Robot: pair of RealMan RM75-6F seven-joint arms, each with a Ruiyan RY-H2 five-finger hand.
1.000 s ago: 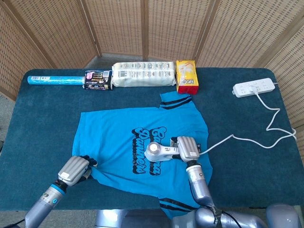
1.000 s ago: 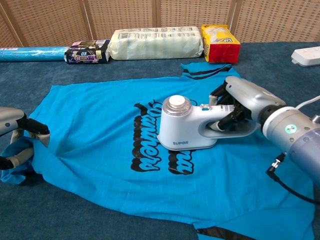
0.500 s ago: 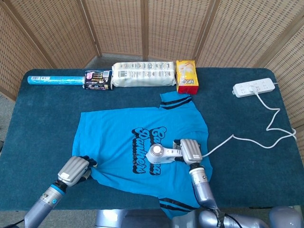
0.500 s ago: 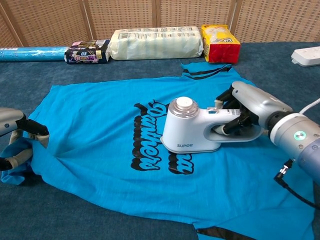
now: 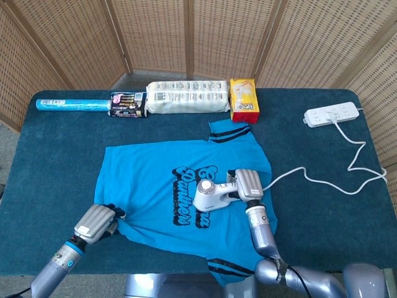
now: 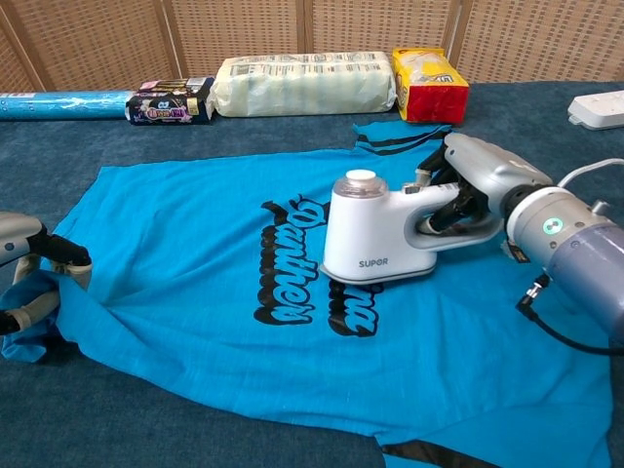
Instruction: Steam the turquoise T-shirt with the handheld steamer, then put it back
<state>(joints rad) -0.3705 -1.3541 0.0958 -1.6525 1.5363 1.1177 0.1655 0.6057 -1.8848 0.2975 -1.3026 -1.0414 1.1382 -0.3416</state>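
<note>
The turquoise T-shirt lies spread flat on the dark blue table, black lettering up. On its printed middle stands the white handheld steamer, its base pressed on the cloth. My right hand grips the steamer's handle from the right side. My left hand pinches the shirt's lower left corner, where the fabric bunches up at the table's front left.
A white cord runs from the steamer to a power strip at the far right. Along the back edge lie a blue roll, a dark packet, a white pack and a yellow-red box.
My right hand has slid the steamer a little away from me across the lettering and tipped it more upright. The left hand keeps its hold on the corner.
</note>
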